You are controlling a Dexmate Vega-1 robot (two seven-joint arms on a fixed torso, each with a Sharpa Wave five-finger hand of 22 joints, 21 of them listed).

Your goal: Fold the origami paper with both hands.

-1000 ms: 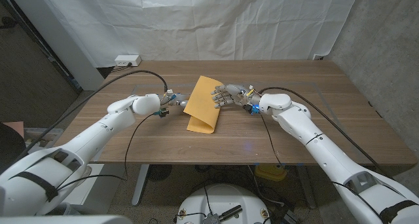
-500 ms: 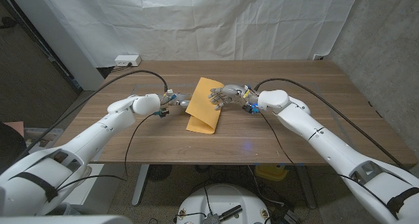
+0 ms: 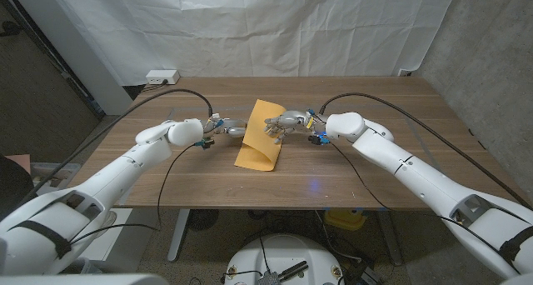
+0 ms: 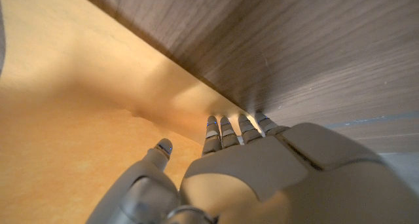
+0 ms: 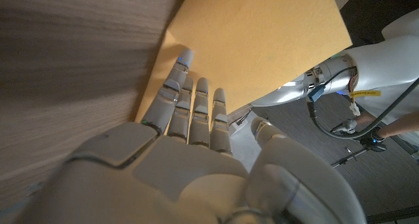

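- Both hands meet at the origami paper (image 3: 261, 137) in the head view: the left hand (image 3: 223, 130) touches its left edge and the right hand (image 3: 283, 124) rests on its right side, likely to pin and steer the sheet. The paper is an orange sheet, folded over itself, lying mid-counter (image 3: 391, 168) on brown wood grain.
- Left wrist view: the left hand (image 4: 262, 171) has its fingers (image 4: 226, 129) close together and reaching onto the matte orange paper (image 4: 72, 106) at its edge; it seems to press rather than clasp.
- Right wrist view: the right hand (image 5: 190, 158) lays straight fingers (image 5: 196, 106) side by side at the paper's (image 5: 262, 40) edge, holding nothing.
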